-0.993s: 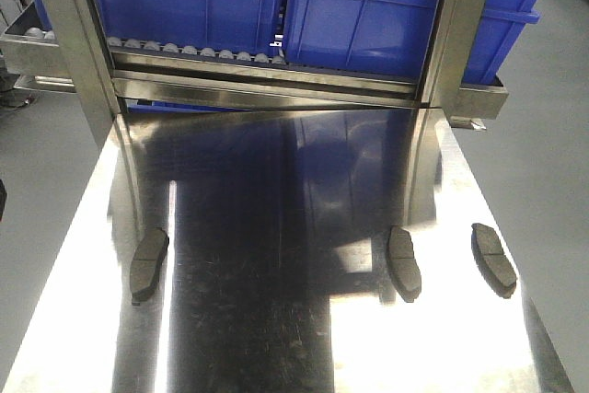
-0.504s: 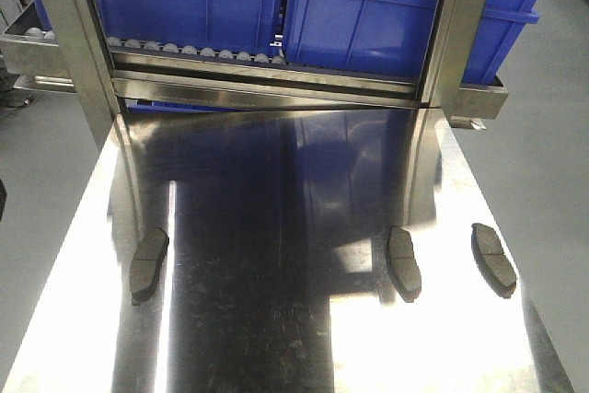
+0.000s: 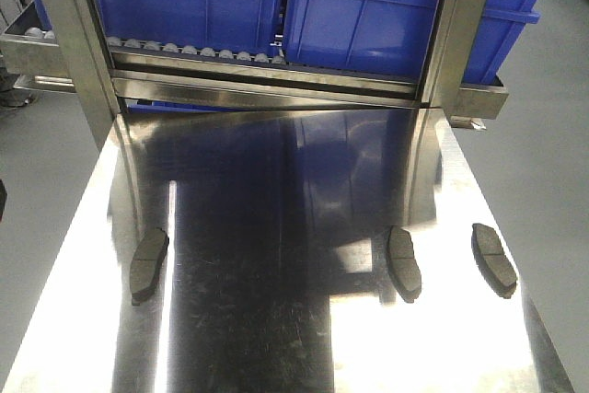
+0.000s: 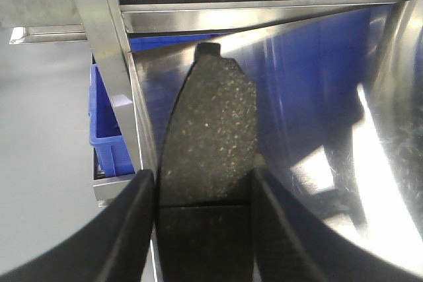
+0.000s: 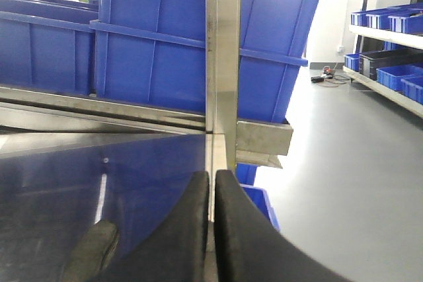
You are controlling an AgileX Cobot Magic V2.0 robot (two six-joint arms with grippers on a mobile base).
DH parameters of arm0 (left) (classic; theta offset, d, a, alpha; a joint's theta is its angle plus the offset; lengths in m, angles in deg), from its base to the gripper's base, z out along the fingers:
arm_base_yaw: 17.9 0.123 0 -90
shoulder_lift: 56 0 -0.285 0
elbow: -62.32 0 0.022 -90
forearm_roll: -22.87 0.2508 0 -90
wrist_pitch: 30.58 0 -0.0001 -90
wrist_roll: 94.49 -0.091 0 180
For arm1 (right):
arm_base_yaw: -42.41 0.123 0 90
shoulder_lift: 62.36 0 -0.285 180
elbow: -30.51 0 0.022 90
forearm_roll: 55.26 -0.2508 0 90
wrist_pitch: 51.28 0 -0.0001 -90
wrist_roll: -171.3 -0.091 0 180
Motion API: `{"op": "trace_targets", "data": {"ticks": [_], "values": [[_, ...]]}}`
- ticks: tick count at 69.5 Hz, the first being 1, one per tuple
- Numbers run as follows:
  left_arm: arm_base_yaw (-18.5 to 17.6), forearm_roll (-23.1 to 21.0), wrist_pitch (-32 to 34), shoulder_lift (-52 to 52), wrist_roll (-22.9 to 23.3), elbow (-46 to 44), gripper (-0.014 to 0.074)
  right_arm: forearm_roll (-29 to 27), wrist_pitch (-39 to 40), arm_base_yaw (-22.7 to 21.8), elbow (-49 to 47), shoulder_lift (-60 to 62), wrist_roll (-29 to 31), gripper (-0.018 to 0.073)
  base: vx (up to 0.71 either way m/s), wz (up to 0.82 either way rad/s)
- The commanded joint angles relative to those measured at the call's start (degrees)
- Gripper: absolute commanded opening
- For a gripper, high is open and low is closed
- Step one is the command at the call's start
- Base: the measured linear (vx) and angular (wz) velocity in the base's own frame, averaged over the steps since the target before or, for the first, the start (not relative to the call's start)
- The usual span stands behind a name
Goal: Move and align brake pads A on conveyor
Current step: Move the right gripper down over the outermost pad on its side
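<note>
Three brake pads lie on the shiny steel conveyor (image 3: 276,319) in the front view: one at the left (image 3: 149,264), one right of centre (image 3: 403,262), and one near the right edge (image 3: 493,259). No gripper shows in that view. In the left wrist view my left gripper (image 4: 203,174) is shut on a fourth brake pad (image 4: 208,117), which fills the gap between both fingers and points toward the rack. My right gripper (image 5: 212,183) is shut with nothing in it, over the conveyor's right edge. A pad (image 5: 92,252) lies low to its left. The conveyor is in view.
A steel rack stands at the conveyor's far end with upright posts (image 3: 78,52) (image 3: 451,34). Blue plastic bins (image 3: 368,6) sit on its roller shelf (image 3: 193,51). Grey floor lies on both sides of the conveyor, and a small blue bin (image 4: 109,143) sits below its left edge.
</note>
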Motion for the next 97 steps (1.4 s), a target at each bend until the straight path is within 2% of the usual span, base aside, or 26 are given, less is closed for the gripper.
{"op": "trace_targets", "data": {"ticks": [1,9,22,34,41,50,56,65,70,84,97], "values": [[-0.2,-0.8,4.8,-0.1,0.3,-1.6,0.0073,0.8,2.6,-0.3,-7.1,-3.4,4.1,0.0006,0.0,0.0],[-0.2,-0.8,4.8,-0.1,0.3,-1.6,0.0073,0.8,-3.2,-0.3,-17.3,-12.4,8.0,0.0006,0.0,0.0],[-0.2,-0.7,4.9,-0.1,0.3,-1.6,0.0073,0.5,-13.5,-0.3,-32.4,-28.5,7.9,0.0006,0.0,0.0],[-0.2,-0.7,4.9,-0.1,0.3,-1.6,0.0073,0.5,-21.5,-0.3,-38.4,-39.5,7.9,0.0006,0.0,0.0],[-0.2,-0.7,4.9,-0.1,0.3,-1.6,0.0073,-0.3,-22.6,-0.3,-38.6,-43.9,6.2,0.0024,0.0,0.0],[-0.2,-0.7,4.9,-0.1,0.3,-1.6,0.0073,-0.4,-24.4,-0.3,-38.6,-48.6,0.9,0.0138,0.0,0.0],[-0.2,-0.7,4.9,-0.1,0.3,-1.6,0.0073,-0.1,-25.2,-0.3,-38.6,-51.5,0.4,0.0302,0.0,0.0],[-0.2,-0.7,4.9,-0.1,0.3,-1.6,0.0073,1.2,-23.5,-0.3,-38.6,-54.7,0.8,0.0608,0.0,0.0],[-0.2,-0.7,4.9,-0.1,0.3,-1.6,0.0073,1.3,-21.3,-0.3,-38.6,-56.0,0.8,0.0721,0.0,0.0],[-0.2,-0.7,4.9,-0.1,0.3,-1.6,0.0073,0.0,-19.7,-0.3,-39.9,-60.9,0.6,0.071,0.0,0.0],[-0.2,-0.7,4.9,-0.1,0.3,-1.6,0.0073,-0.2,-25.6,-0.3,-46.3,-69.5,0.7,0.0663,0.0,0.0]]}}
